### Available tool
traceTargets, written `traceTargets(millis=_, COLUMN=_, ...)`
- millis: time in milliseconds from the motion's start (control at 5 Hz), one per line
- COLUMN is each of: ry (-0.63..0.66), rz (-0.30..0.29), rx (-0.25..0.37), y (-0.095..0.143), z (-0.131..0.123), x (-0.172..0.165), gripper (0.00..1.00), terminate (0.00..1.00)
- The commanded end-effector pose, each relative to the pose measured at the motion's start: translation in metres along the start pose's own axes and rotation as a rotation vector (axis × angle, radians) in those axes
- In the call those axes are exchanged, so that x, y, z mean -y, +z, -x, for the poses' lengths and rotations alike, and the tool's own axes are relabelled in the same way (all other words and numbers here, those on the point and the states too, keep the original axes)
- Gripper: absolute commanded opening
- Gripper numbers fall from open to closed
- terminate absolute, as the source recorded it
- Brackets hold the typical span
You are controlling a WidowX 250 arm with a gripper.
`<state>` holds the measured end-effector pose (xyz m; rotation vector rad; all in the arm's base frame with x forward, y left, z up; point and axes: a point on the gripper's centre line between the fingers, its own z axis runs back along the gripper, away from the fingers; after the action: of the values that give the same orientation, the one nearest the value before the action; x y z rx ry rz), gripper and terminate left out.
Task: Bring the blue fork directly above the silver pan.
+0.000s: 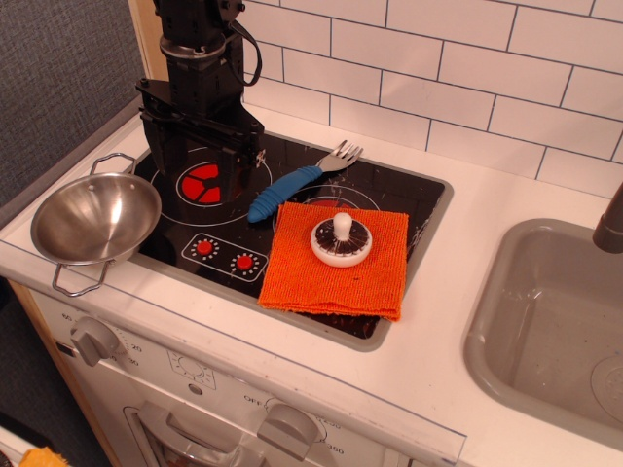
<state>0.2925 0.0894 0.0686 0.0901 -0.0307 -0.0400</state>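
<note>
The blue fork point(288, 188) lies on the black toy stovetop point(409, 195), its blue handle pointing to the front left and its silver prongs to the back right. The silver pan point(95, 219) sits at the stove's left front corner, partly over the white counter edge, and is empty. My gripper point(200, 173) hangs from the black arm over the left burner with the red marks. It stands between the pan and the fork, just left of the fork's handle end. Its fingers are spread apart and hold nothing.
An orange cloth point(336, 258) lies on the stove's right half with a white round knobbed lid point(341, 238) on it, touching the fork's handle end. A grey sink basin point(555, 321) is at the right, with a dark faucet point(611, 219). A tiled wall stands behind.
</note>
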Motion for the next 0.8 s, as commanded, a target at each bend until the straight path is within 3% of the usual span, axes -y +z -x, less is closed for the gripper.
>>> traceTargets(millis=0, ry=0.0, rz=0.0, rx=0.0, y=0.0, z=0.0, x=0.0, gripper=1.0, terminate=0.0)
traceTargets(millis=400, ry=-0.017, rz=0.078, rx=0.135, y=-0.002, z=-0.053, x=0.007, gripper=1.0, terminate=0.0)
traceTargets(millis=600, ry=-0.041, rz=0.102, rx=0.152, y=-0.007, z=-0.079, x=0.013, gripper=1.0, terminate=0.0)
